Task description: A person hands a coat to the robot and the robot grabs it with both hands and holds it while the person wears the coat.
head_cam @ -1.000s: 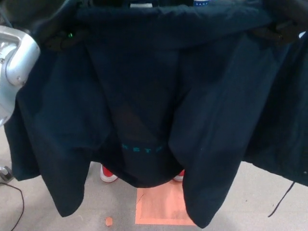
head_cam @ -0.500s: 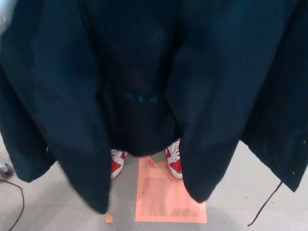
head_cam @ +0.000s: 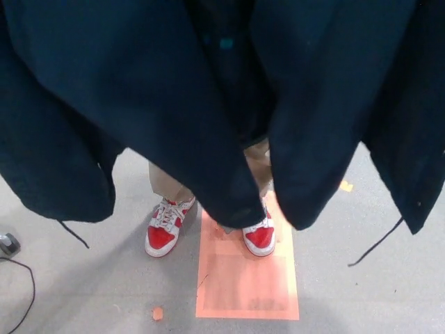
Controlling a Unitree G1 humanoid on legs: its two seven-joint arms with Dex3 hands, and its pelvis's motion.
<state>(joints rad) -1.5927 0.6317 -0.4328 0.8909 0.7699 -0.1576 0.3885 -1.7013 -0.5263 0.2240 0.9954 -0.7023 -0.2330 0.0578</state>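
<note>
A dark navy coat [head_cam: 167, 90] hangs across the whole upper part of the head view, its hem and sleeves dangling. Thin drawstrings [head_cam: 379, 243] trail from its lower edges. Behind the coat stands a person, of whom I see only beige trouser legs [head_cam: 167, 182] and red and white sneakers [head_cam: 165, 228]. Neither of my hands shows in this view; the coat's top edge lies outside the picture.
An orange paper sheet [head_cam: 245, 278] lies on the grey floor under the person's right-side sneaker [head_cam: 260, 236]. A black cable [head_cam: 21, 292] and a small dark object [head_cam: 7, 243] sit at the lower left. Small orange scraps [head_cam: 158, 314] dot the floor.
The coat has risen in the picture, so its hem now hangs higher and the person's trouser legs and sneakers show. My silver left arm, seen a second ago, is out of view.
</note>
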